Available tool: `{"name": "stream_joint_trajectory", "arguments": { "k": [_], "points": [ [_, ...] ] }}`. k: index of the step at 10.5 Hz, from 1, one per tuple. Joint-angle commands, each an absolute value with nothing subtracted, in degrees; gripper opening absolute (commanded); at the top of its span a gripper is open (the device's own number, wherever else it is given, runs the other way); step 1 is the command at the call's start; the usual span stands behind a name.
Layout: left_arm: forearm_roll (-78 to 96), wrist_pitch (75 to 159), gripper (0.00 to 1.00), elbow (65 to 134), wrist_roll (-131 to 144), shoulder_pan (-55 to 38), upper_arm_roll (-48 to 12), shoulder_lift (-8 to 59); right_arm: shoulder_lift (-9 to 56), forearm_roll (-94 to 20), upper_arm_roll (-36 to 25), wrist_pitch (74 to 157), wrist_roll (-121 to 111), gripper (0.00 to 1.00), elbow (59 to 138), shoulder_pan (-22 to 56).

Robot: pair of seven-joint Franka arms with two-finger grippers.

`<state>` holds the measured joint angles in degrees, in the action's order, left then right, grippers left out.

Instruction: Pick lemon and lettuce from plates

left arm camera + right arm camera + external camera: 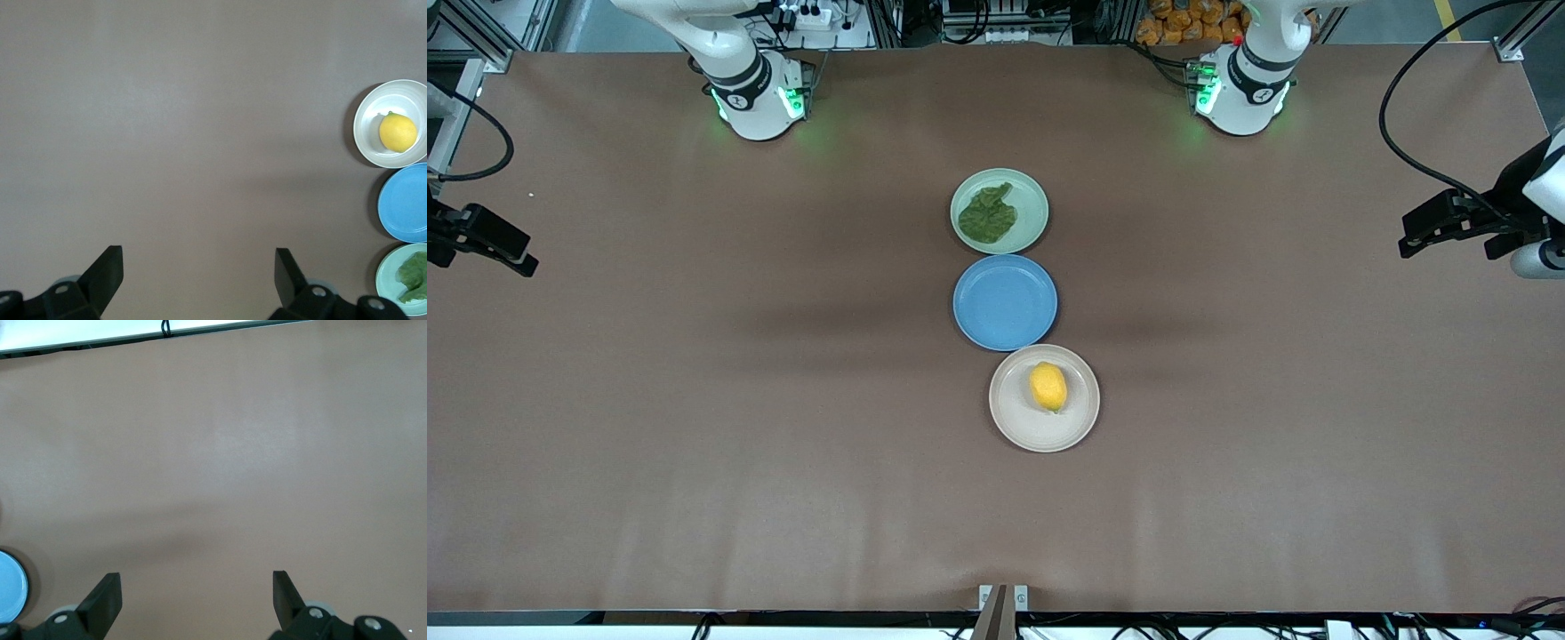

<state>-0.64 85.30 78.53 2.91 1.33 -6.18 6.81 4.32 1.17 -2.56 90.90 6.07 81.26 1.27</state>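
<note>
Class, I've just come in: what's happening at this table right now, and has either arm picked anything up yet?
Nothing is picked up yet. Three plates sit in a line mid-table: the lettuce lies on the green plate nearest the robots' bases, the blue plate sits bare in the middle, and the lemon rests on the cream plate nearest the front camera. Both arms wait at the table's ends, the left pincer and right pincer open over bare table, holding nothing.

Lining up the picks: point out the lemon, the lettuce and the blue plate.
lemon [1048, 387]: front view, middle of the fruit.
lettuce [987, 216]: front view, centre of the leaf.
blue plate [1005, 302]: front view, bare middle.
</note>
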Motion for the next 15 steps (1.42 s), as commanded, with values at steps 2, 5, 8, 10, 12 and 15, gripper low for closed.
{"name": "stream_joint_trajectory", "arguments": {
  "k": [2, 5, 8, 10, 12, 15],
  "points": [
    [-0.97, 84.81, 1.0, 78.49, 1.41, 1.67, -6.24, 6.06, 4.22, 0.53, -2.37, 90.35, 5.63, 1.0, 80.6, 1.05],
    [-0.97, 84.81, 1.0, 78.49, 1.41, 1.67, -6.33, 6.15, 4.22, 0.53, -2.29, 90.26, 5.63, 1.0, 80.6, 1.05],
    [-0.53, 86.04, 1.0, 78.57, 1.41, 1.06, -6.33, 7.73, 4.31, 0.53, -2.29, 90.18, 5.63, 1.0, 80.6, 1.05],
    [-0.44, 90.33, 1.0, 78.57, 2.63, -1.65, -7.03, 10.62, 4.31, 0.44, -2.29, 90.18, 5.63, 1.0, 80.6, 1.05],
    [-0.44, 97.26, 1.0, 78.57, 6.22, -5.96, -7.03, 15.62, 4.31, 0.35, -2.2, 89.91, 6.06, 1.0, 80.68, 1.23],
    [2.88, 108.69, 1.0, 78.49, 17.7, -11.93, -7.12, 23.53, 4.31, 0.18, -1.5, 90.0, 6.33, 1.0, 81.21, 1.67]
  ]
}}
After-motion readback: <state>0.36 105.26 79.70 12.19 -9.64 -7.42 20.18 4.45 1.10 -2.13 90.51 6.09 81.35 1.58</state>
